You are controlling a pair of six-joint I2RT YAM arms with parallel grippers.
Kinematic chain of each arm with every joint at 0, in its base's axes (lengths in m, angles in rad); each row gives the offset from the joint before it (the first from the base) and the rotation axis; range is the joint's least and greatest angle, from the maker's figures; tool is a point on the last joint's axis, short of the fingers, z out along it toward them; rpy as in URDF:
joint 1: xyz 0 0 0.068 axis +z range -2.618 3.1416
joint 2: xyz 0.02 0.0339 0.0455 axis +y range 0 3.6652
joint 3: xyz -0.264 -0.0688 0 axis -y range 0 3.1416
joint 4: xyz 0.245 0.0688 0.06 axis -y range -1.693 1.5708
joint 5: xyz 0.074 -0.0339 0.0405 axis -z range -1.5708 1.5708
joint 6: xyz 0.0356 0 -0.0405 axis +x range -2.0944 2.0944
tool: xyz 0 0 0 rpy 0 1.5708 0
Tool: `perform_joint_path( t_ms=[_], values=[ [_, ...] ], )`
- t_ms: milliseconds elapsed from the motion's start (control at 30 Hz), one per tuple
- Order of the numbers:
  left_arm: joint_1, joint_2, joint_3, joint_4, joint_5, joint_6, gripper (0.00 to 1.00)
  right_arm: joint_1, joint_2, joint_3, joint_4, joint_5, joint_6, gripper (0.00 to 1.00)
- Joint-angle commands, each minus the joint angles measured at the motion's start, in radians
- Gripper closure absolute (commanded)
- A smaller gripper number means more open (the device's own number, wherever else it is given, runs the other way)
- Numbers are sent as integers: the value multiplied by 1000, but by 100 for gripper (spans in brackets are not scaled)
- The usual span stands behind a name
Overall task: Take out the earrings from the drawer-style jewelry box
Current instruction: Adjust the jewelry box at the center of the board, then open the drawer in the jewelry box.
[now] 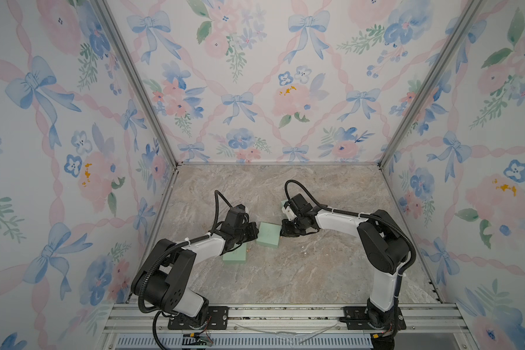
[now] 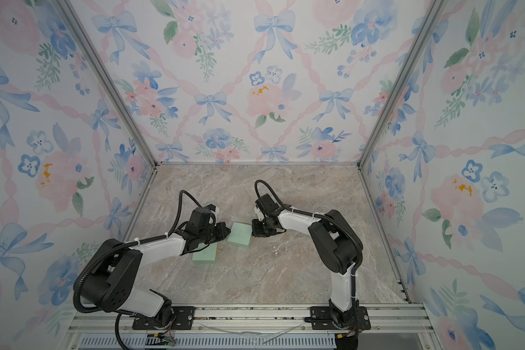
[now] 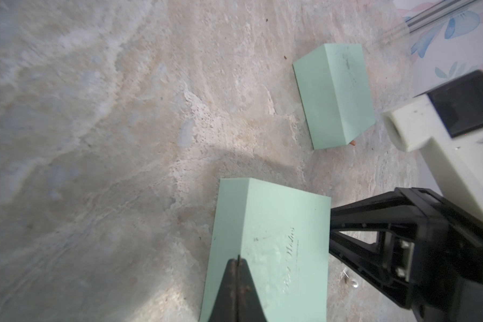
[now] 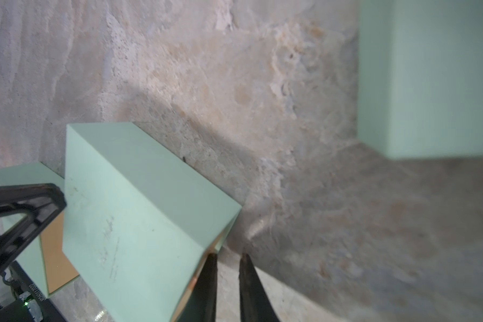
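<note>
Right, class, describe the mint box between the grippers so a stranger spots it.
On the marble tabletop, look between the left gripper and right gripper. The mint box there lies exposed; its nearest mint neighbour is half hidden under the left arm.

Soft even light, wrist cams blurry

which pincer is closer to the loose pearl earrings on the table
Right. The right pincer is at the green box's side nearest the earrings; the left pincer hangs over the box top, farther off.
</note>
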State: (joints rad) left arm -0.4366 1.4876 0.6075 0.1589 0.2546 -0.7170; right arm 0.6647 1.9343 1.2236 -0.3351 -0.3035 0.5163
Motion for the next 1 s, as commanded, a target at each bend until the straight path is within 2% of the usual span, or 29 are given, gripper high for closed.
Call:
perform_joint_path(
  t_ms=[0,333,633,967],
  values=[
    [-6,-17,-21,-39,-24,-9,100,6,2,30,-1,-3,-6,82],
    [-6,-60,67,-136,-99,-4,100,-25,-81,3,-40,39,-18,81],
    [-8,-111,100,-137,-41,24,100,-34,-168,-70,2,18,28,81],
    [-20,-98,45,-88,11,3,100,17,-134,-95,38,11,62,81]
  ],
)
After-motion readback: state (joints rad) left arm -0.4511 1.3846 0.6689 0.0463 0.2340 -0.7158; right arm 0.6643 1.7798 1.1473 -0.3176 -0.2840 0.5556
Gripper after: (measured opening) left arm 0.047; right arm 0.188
